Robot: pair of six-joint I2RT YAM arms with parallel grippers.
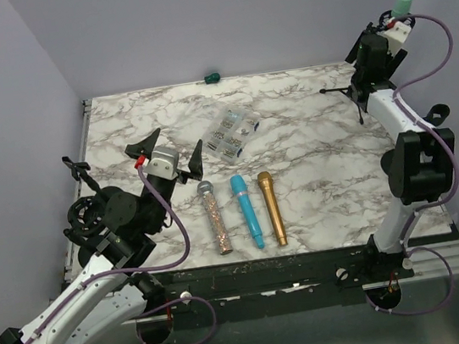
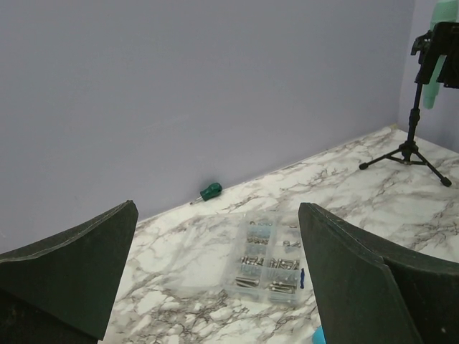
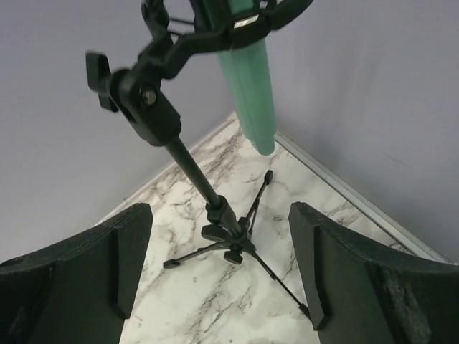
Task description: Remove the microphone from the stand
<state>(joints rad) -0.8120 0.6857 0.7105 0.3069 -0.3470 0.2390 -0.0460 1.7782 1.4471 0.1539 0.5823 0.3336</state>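
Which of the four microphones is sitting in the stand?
The mint-green microphone, clipped in the black tripod stand at the far right corner. The glittery microphone, blue microphone and gold microphone lie flat side by side on the table.

No text, label, brand, number or sign can be read in any view. None is made out on the green microphone point(image 3: 252, 93), its stand point(image 3: 192, 166) or the clear parts box point(image 1: 235, 130).

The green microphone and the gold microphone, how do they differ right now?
The green microphone is mint coloured; the gold microphone is metallic gold. The green microphone sits clipped in the stand, off the table; the gold microphone lies flat on the table. Both are slim handheld microphones.
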